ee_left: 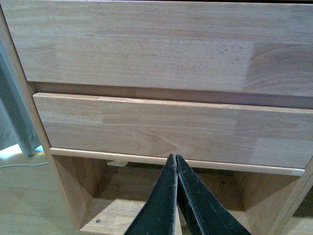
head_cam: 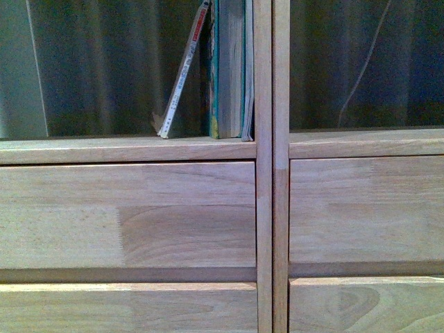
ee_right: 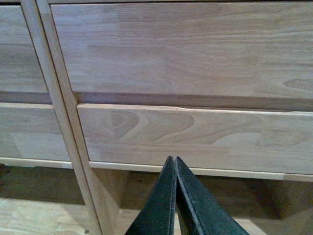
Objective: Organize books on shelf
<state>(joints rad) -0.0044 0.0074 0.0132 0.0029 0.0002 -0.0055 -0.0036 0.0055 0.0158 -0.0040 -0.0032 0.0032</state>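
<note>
Books [head_cam: 229, 69] stand on the shelf [head_cam: 125, 149], seemingly well above both closed, empty fingers [ee_left: 176, 164] [ee_right: 175, 164].

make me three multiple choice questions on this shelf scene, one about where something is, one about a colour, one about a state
1. Where do the books stand on the left unit's open board?
A. against its right-hand upright
B. in the middle of the board
C. lying flat on the floor

2. What colour is the spine of the upright book beside the thin softcover?
A. yellow
B. teal
C. black

3. How is the thin softcover standing?
A. lying flat
B. perfectly upright
C. tilted, top leaning toward the other books

Answers:
1 A, the front view shows them pressed next to the upright.
2 B, its narrow edge shows teal.
3 C, its bottom edge sits further left than its top.
</note>
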